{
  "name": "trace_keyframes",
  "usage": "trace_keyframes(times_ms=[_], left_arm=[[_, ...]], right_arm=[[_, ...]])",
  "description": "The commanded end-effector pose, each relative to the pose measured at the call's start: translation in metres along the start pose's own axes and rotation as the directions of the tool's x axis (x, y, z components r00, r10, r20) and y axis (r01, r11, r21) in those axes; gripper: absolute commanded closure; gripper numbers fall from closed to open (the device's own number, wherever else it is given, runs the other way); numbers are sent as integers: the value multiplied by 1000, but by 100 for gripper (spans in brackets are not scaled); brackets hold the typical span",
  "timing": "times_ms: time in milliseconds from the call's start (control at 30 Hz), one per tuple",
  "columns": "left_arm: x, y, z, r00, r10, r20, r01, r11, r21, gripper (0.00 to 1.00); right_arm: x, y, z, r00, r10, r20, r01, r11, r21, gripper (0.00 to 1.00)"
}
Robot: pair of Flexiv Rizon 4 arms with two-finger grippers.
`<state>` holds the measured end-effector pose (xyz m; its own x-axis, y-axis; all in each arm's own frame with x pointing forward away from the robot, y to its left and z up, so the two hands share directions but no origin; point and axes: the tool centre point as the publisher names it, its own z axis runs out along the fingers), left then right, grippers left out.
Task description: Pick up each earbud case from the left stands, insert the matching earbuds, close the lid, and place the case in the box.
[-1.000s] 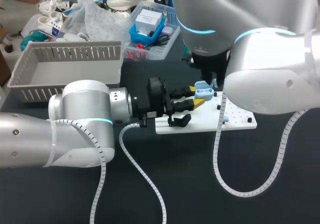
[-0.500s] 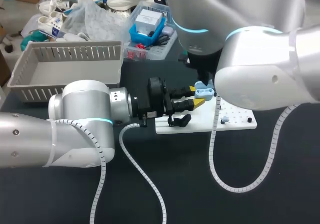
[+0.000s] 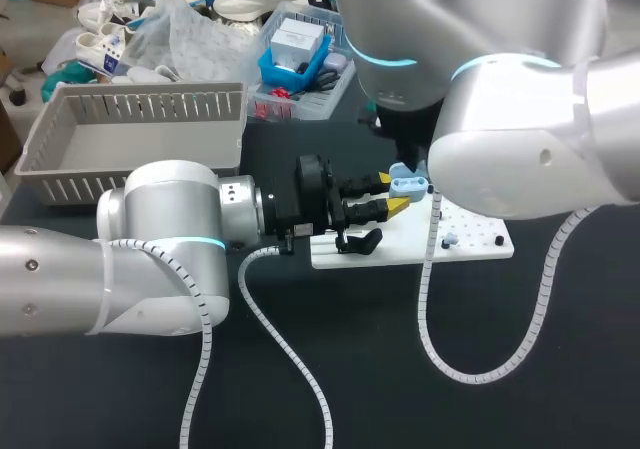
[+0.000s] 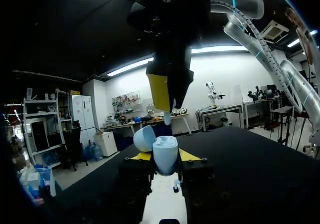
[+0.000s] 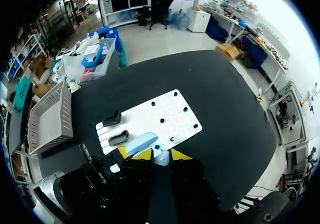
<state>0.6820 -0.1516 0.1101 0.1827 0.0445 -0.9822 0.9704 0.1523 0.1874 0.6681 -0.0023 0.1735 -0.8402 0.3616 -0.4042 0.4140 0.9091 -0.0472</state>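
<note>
Step in hand: earbud insertion. Left jaws are clamped on the open blue case point(image 3: 407, 181), frame centre, over the white board point(image 3: 470, 244). Right jaws, nearly closed, pinch an earbud point(image 4: 167, 118) just above it. Next, I judge: lower squarely into its socket, then release

Pale blue rounded plastic earbud case point(image 3: 405, 182): lid hinged open, body upright, raised over the left part of the white perforated board point(image 3: 470, 251), pinched in left gripper point(image 3: 392, 193). Two black stands point(image 5: 119, 137) on board's left edge. Small blue earbud point(image 3: 451, 239) on board. Grey slatted box point(image 3: 130, 139) well left of board.
</note>
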Motion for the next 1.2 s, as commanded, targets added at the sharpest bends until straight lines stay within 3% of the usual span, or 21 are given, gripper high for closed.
trace_keyframes(times_ms=[33, 1200], left_arm=[[0, -1, 0, 1000, 1, 1, -1, 1000, -4, 100], [0, -1, 0, 1000, 1, 1, -1, 1000, -4, 100]], right_arm=[[1, 3, 2, 1000, -1, 4, 1, 1000, 6, 100], [0, 2, 10, 1000, -19, -16, 19, 1000, 3, 100]])
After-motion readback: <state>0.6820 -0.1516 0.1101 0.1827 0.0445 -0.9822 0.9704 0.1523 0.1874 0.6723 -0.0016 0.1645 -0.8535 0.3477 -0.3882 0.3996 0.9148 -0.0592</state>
